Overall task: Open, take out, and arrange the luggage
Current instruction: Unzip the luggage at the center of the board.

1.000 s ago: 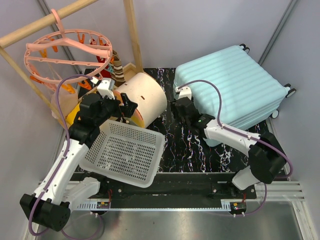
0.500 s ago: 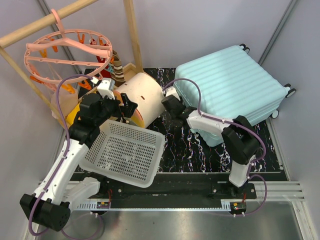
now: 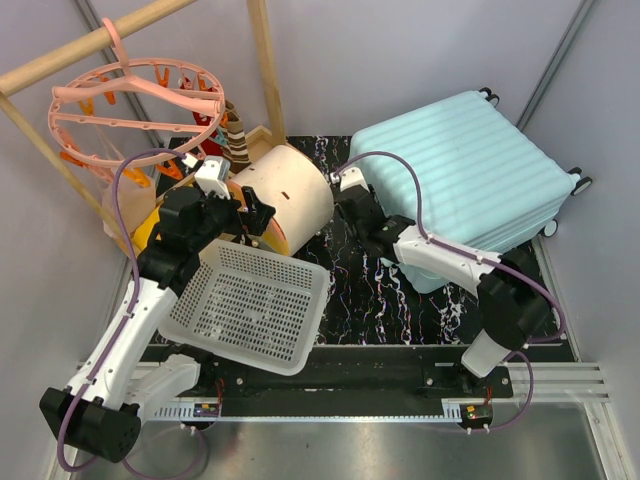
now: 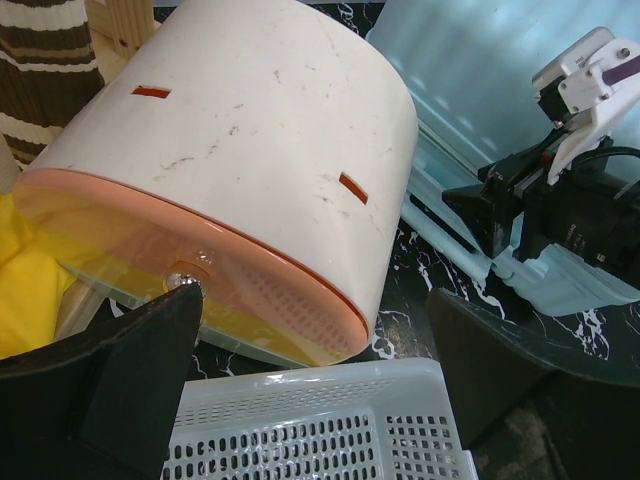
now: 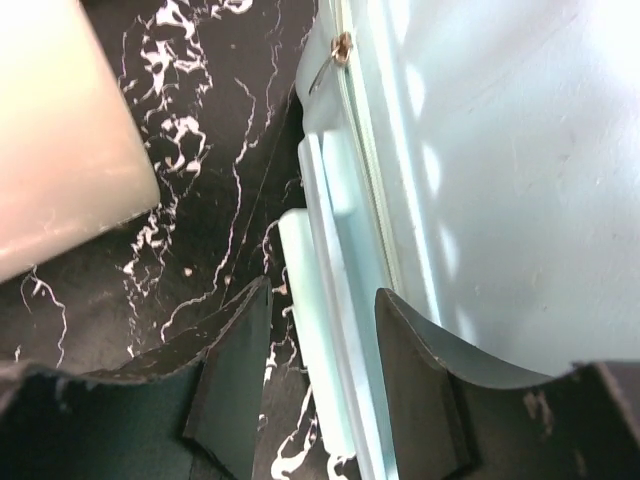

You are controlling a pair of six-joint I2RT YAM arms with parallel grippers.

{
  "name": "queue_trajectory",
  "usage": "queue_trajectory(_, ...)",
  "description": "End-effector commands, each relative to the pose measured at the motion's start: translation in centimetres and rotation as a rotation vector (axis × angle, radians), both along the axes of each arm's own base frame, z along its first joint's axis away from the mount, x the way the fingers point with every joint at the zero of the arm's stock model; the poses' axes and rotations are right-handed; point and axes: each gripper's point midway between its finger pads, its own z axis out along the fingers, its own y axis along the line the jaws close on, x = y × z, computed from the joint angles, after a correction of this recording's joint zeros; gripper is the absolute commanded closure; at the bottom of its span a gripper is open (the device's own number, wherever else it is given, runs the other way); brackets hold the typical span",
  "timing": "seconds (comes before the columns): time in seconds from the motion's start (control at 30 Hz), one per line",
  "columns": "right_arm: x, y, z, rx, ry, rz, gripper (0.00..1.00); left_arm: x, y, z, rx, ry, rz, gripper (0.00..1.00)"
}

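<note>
Now the right pincer (image 5: pixel 322 292), jaws apart and empty, straddles the side handle (image 5: pixel 300 260) of the shut mint suitcase (image 3: pixel 470 170) lying far-right on the worktop (image 3: pixel 380 300); closing here risks grabbing handle, not the zip pull (image 5: pixel 342 47) farther along the seam.

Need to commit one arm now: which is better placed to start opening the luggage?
Right. The right gripper is at the luggage seam edge, jaws open, zip pull ahead. The left gripper hovers over the drawer box and basket, away from it.
</note>
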Motion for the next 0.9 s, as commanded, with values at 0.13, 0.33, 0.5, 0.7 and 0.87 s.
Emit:
queue_trajectory(0.13,2.2,0.2,-2.5,-0.015,0.035,-0.006,0.47,0.1,-0.2,1.1,-0.012,-0.051,-0.018,0.01)
queue_trajectory(0.33,3.9,-0.6,-3.9,-0.101,0.007,-0.074,0.44,0.1,-0.1,1.1,-0.007,-0.054,-0.013,0.01)
queue_trajectory(0.5,5.2,0.0,-5.0,-0.059,0.028,-0.03,0.44,0.1,-0.1,0.9,-0.006,-0.049,-0.015,0.01)
queue_trajectory(0.7,4.8,2.0,-7.1,-0.017,0.087,0.14,0.57,0.3,0.0,0.8,0.0,-0.047,-0.01,0.01)
queue_trajectory(0.87,3.0,2.4,-6.5,0.049,0.08,0.202,1.0,0.3,-0.1,0.7,0.0,-0.044,-0.011,0.01)
